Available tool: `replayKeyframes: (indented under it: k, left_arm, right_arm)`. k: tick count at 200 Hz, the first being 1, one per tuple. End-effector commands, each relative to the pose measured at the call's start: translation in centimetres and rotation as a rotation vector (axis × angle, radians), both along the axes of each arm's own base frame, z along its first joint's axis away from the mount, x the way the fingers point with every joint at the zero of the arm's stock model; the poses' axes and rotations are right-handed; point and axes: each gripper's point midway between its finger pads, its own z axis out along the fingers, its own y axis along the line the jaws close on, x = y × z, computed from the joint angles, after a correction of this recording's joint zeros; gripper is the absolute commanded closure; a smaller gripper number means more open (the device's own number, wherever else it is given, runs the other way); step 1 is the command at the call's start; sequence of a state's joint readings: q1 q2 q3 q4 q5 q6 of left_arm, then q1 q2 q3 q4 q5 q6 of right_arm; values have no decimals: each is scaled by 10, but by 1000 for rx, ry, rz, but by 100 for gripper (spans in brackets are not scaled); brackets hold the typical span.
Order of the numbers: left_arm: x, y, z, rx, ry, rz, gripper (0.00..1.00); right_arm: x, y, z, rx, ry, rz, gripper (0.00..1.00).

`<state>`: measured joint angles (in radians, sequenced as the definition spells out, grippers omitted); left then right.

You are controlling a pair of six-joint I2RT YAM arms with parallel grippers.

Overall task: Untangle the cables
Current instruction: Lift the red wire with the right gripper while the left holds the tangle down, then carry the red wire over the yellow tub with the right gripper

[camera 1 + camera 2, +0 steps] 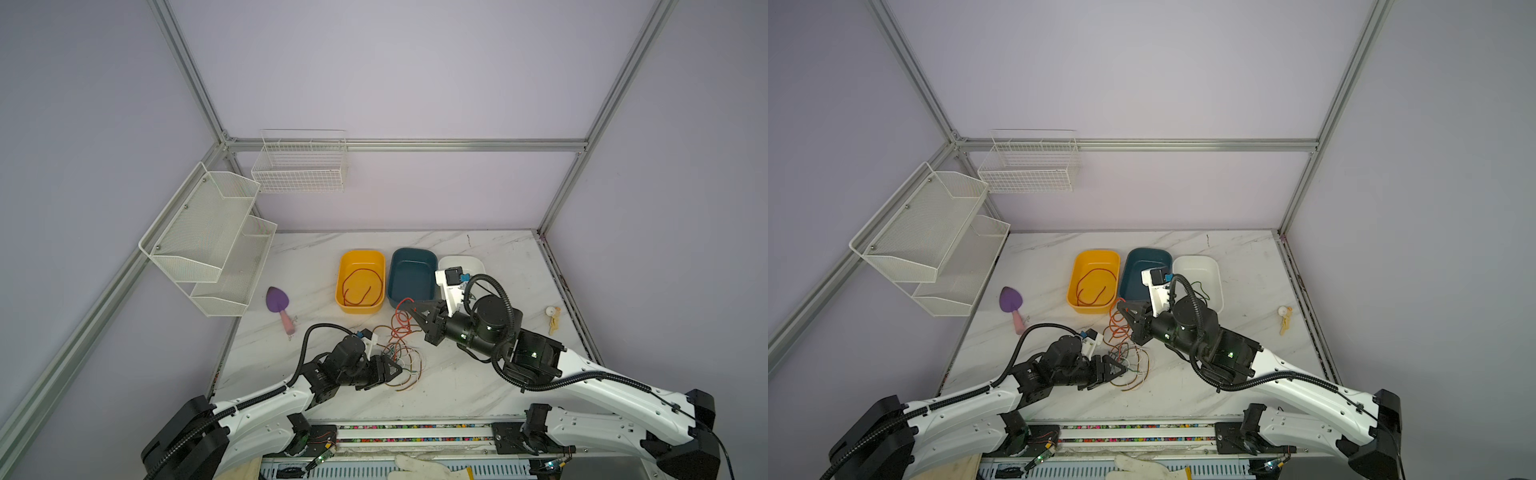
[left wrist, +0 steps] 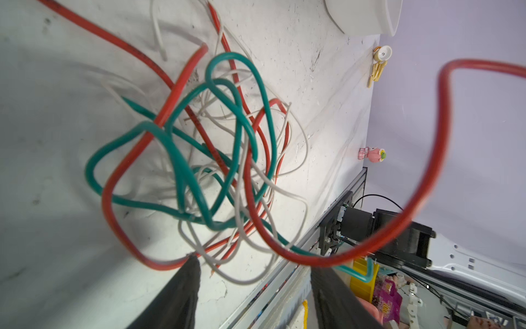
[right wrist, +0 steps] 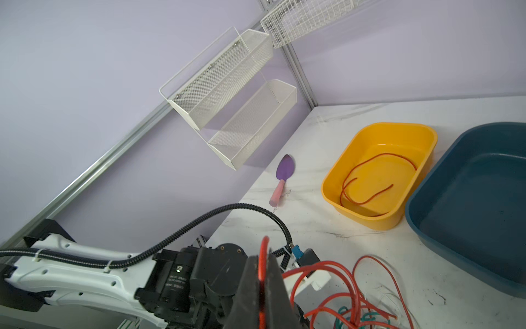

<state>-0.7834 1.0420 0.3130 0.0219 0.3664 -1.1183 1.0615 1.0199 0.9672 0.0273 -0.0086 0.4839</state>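
Cables: heaped on the table just ahead of the left gripper | its jaws apart, nothing pinched, probably poised to steady the heap | right gripper clamped on one red strand, probably to draw it clear | beyond: yellow tray, one red cable inside

Lay knotted, red, teal-green and white cables, right at the left gripper's tips. Rose from there as one red cable, pinched in the right gripper. Sat coiled, a second red cable, in the yellow bin beyond both.
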Motion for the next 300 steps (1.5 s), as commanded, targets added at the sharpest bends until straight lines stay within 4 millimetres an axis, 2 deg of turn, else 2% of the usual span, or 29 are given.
replayKeyframes:
  k: [1,52,121,181,205,227,251,288,300]
  left_arm:
    - [-2,-2,-10,-19,-6,-3,44]
    - [-8,2,-37,16,27,-9,57]
    - [-9,3,-59,54,48,-19,76]
    - [-11,4,-72,76,68,-26,86]
    - [-9,1,-66,59,56,-29,85]
    - [-5,-1,-55,57,33,-28,82]
    - [2,-1,-33,65,-15,-28,79]
    - [11,10,17,102,-136,-11,60]
    - [13,17,34,115,-182,7,50]
  right_arm:
    - [-3,-12,33,24,-57,-19,100]
    - [-10,-21,72,65,-104,-13,100]
    - [-17,-58,131,107,-193,-85,100]
    - [-24,-93,178,150,-257,-153,100]
    - [-24,-94,178,144,-261,-155,100]
    - [-20,-87,163,114,-246,-152,100]
    - [-18,-82,150,97,-243,-149,100]
    - [-9,-70,126,45,-222,-152,100]
    - [-6,-64,120,34,-218,-149,100]
